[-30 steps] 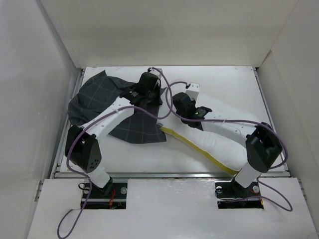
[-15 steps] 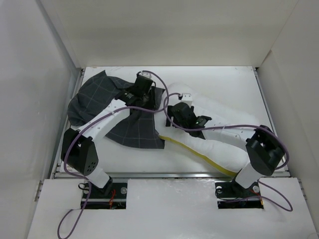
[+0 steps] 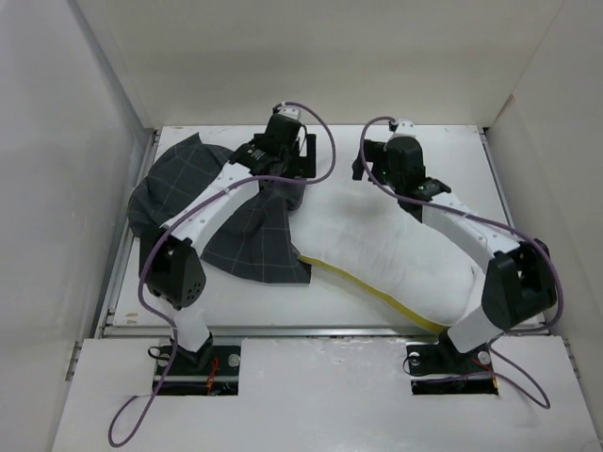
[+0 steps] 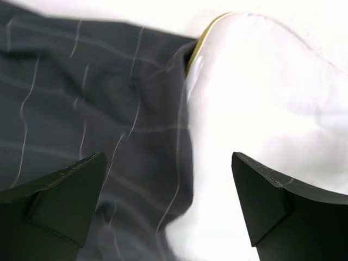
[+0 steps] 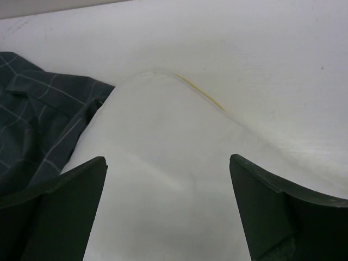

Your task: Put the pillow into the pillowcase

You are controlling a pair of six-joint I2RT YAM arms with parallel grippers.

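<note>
top view: large soft white pillow with yellow piped edge (image 3: 396, 259), left end covered by dark charcoal grid-checked cloth pillowcase (image 3: 179, 188) and left arm (image 3: 219, 205) | inside or merely beneath: cannot be told | left wrist view: cloth blurred, both cut off at edges

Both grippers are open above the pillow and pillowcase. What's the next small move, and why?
Probably lower the left gripper onto the edge of the pillowcase beside the corner of the pillow and close on it, to lift the opening. Both it and the right gripper are open and hold nothing, and most of the pillow lies outside the case.
</note>
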